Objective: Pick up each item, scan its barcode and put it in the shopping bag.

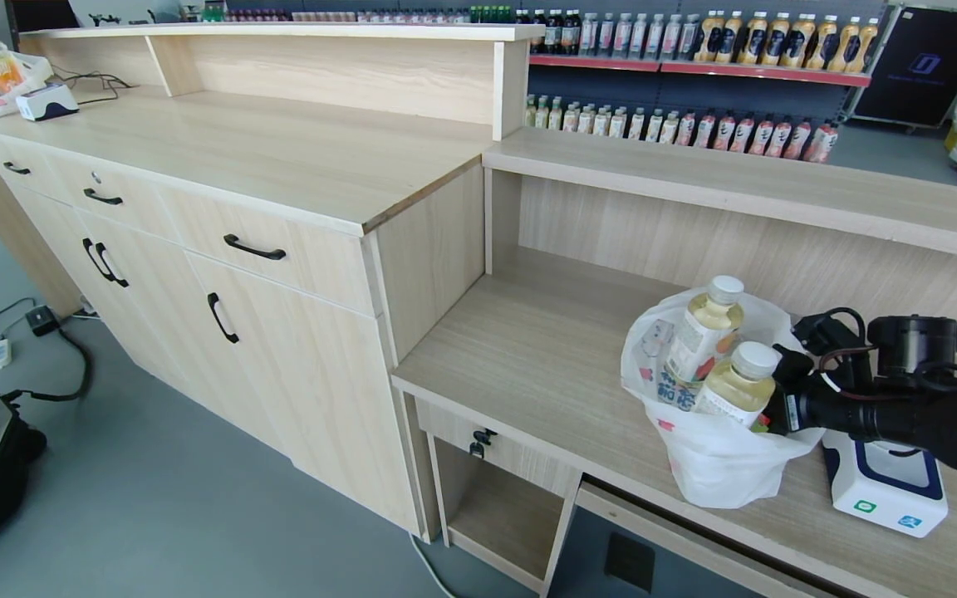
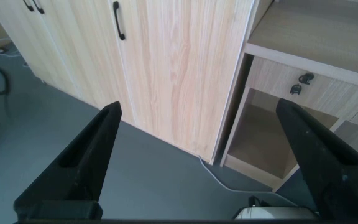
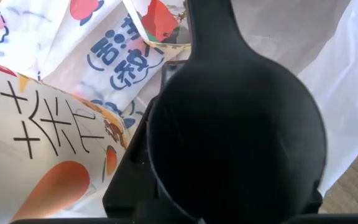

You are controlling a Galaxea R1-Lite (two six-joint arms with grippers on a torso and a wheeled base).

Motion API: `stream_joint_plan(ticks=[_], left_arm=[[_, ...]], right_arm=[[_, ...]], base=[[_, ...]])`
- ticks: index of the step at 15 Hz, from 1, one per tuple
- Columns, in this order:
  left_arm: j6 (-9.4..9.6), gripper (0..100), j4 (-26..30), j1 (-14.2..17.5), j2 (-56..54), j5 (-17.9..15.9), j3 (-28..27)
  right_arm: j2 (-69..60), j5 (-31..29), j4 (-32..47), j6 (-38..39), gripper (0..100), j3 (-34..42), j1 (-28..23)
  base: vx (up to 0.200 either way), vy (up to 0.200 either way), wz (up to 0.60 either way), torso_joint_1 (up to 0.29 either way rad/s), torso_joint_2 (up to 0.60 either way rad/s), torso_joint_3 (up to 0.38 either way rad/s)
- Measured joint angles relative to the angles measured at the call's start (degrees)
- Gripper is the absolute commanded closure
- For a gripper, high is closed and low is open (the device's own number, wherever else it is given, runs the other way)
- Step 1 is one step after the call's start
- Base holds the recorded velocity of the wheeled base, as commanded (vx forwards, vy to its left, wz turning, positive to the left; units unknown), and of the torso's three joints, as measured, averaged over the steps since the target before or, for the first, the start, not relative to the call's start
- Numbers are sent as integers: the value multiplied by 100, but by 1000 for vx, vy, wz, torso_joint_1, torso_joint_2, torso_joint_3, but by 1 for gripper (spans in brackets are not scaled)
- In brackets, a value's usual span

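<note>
1. My right claw sat at the mouth of the white shopping bag, which stood on the lower wooden surface. Whether that claw was spread or pinching, I could not tell.
2. Two pale-yellow drinks with white caps stood upright in the bag. The nearer bottle was right against my right claw, on its left. The farther bottle stood just beyond the first and rose higher out of the bag.
3. Seen from my right wrist, a printed label in white, orange and blue pressed close to the claw. The bag's thin plastic billowed on the claw's other side.
4. A white-and-blue scanner rested on the surface beneath my right arm, just behind the claw and just beside the bag.
5. My left claw hung spread wide over the grey floor.
6. A pale wooden cabinet door with a black handle faced the left claw.
7. Beside that door, an open niche sat under a drawer with a key in its lock.
8. Far to the left of my right claw, a higher counter carried a second scanner.
9. Beyond both counters, well past the right claw, store shelves held rows of bottled drinks.
</note>
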Motion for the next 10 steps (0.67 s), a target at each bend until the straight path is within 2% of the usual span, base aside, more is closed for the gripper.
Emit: stream_joint_plan(ticks=[1, 10], left_arm=[[0, 0, 0, 0, 0, 0, 0], [2, 0, 0, 0, 0, 0, 0]], right_arm=[[9, 1, -2, 0, 0, 13, 0], [-345, 0, -77, -11, 0, 27, -172]], base=[[0, 0, 0, 0, 0, 0], [0, 0, 0, 0, 0, 0]])
